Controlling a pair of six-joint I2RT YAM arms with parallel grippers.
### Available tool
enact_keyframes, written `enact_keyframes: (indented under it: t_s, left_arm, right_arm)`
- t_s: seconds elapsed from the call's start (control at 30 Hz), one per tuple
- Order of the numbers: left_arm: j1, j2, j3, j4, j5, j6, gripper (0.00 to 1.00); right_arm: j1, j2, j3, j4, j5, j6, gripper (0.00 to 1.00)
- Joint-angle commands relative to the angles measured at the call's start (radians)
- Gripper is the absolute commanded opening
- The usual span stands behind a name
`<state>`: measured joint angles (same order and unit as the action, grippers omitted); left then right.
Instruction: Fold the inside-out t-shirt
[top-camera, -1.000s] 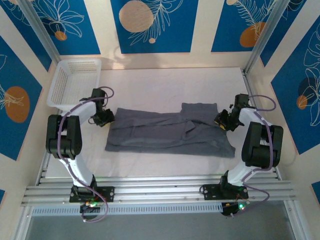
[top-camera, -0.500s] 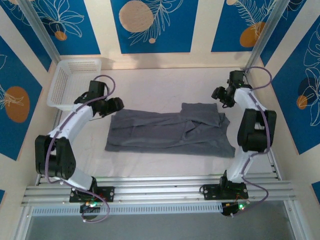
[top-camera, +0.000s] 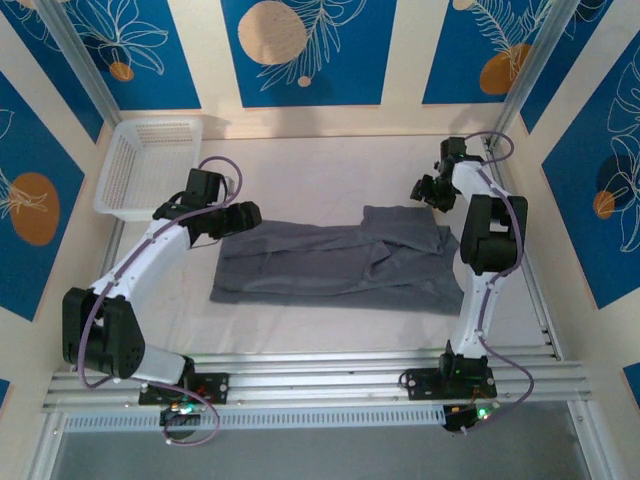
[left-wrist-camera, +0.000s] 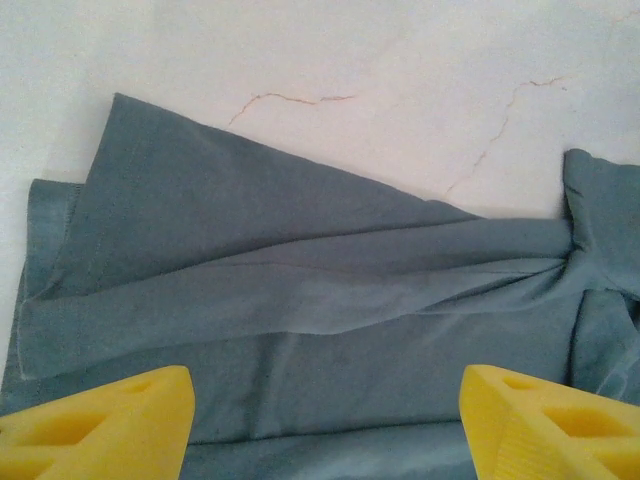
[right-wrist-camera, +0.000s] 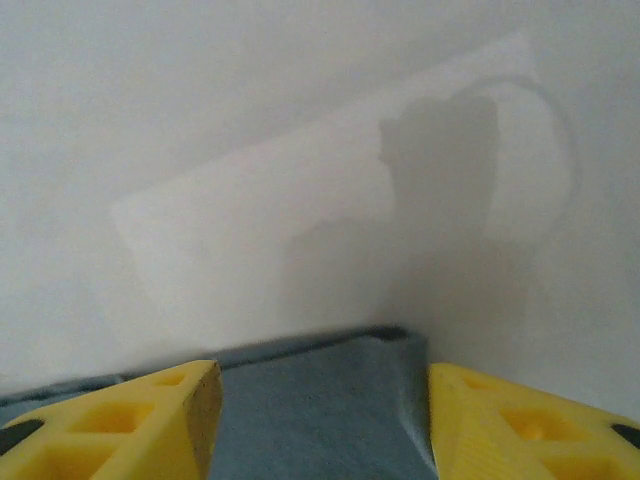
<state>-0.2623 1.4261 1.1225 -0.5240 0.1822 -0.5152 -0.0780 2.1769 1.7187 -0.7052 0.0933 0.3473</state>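
Observation:
The slate-grey inside-out t-shirt (top-camera: 340, 265) lies crumpled in a long band across the middle of the white table. My left gripper (top-camera: 247, 216) hovers over its far left corner. In the left wrist view its yellow fingers (left-wrist-camera: 110, 420) stand wide apart above the folds of the shirt (left-wrist-camera: 300, 290), with nothing between them. My right gripper (top-camera: 424, 191) hangs just beyond the shirt's far right flap. In the right wrist view the gripper (right-wrist-camera: 322, 430) is open, and a corner of the shirt (right-wrist-camera: 320, 400) lies flat on the table below the gap.
A white mesh basket (top-camera: 150, 165) stands at the far left corner of the table. Bare white tabletop (top-camera: 320, 170) stretches behind the shirt. Metal frame posts (top-camera: 525, 75) rise at the back right, and aluminium rails (top-camera: 320, 385) run along the near edge.
Both arms have stretched away from the shirt's two ends toward the far side. The left gripper went right over the far left corner, the right one beyond the right flap. Both jaws opened wider.

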Motion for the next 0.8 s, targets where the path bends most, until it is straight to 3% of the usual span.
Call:
enact_keyframes:
  t_s: [0.0, 0.3, 0.6, 0.77]
  left_arm:
    - [0.003, 0.0, 0.026, -0.033, -0.024, 0.013, 0.7]
    - [0.003, 0.006, 0.026, -0.046, -0.03, 0.021, 0.7]
    - [0.004, 0.008, 0.032, -0.049, -0.033, 0.023, 0.7]
    - [0.004, -0.007, 0.028, -0.026, -0.043, 0.013, 0.71]
  right_arm:
    - [0.003, 0.04, 0.025, -0.064, -0.024, -0.019, 0.5]
    - [-0.004, -0.009, 0.068, -0.106, -0.018, -0.053, 0.0]
    - [-0.004, -0.278, -0.038, -0.063, 0.013, -0.071, 0.0]
    - [0.009, -0.701, -0.432, 0.152, -0.036, 0.05, 0.0]
